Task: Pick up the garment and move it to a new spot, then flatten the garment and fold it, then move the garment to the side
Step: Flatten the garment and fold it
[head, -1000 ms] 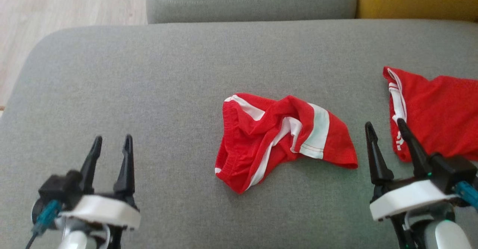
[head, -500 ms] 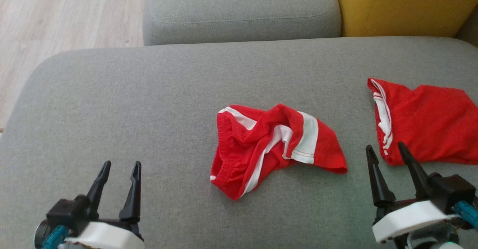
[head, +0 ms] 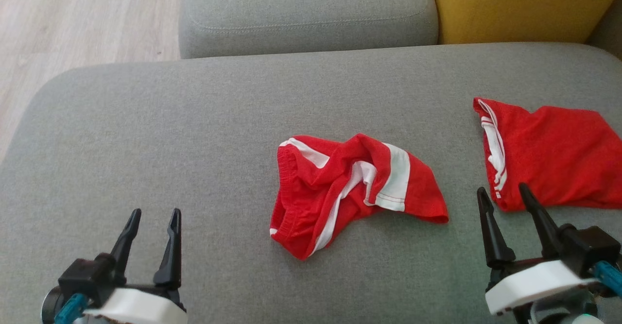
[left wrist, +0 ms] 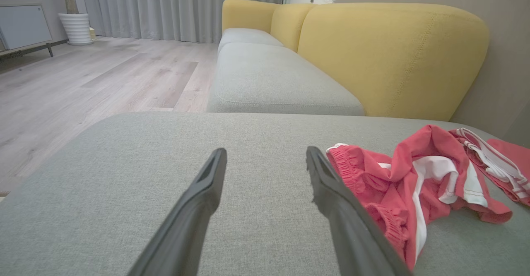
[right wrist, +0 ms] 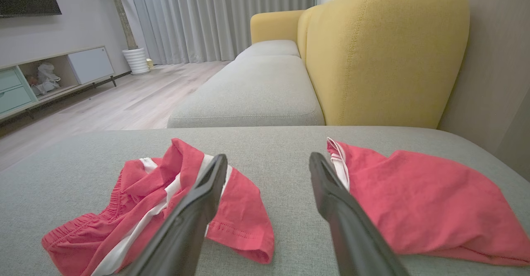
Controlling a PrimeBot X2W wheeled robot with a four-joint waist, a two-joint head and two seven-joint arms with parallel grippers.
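**State.** We read both claws as open and empty. The left gripper [head: 155, 213] sits at 8 o'clock from the garment [head: 354, 193] and the right gripper [head: 502, 189] at 4 o'clock. Neither touches cloth. The garment lies crumpled at the middle of the grey seat [head: 146, 120], with its waistband toward 9 o'clock and a white-banded hem toward 3 o'clock. A second garment [head: 554, 163], flatter, lies apart from it at 3 o'clock, near the seat's right end.

**Hazards, in our judgement.**
1. Wrong item. Both pieces are red with white trim. The second garment's lower corner lies just beside the right gripper's outer finger, so a reach from there could take that piece instead.
2. Snag. If the right gripper advances toward 12 o'clock with its fingers low, it could catch that corner and drag it.
3. Single-layer pinch. The garment is bunched, so closing on a top ridge may lift one layer and leave the rest twisted, which makes flattening harder.
4. Edge loss. The seat rounds off toward the floor [head: 73, 23] at 10 o'clock. Cloth set too far that way could slide off.

**Count.**
- Garments: two.
- Grippers: two, with two fingers each.
- Grey seats: two, the far seat [head: 306, 13] at 12 o'clock.
- Yellow back [head: 525, 8]: one block in the head view.
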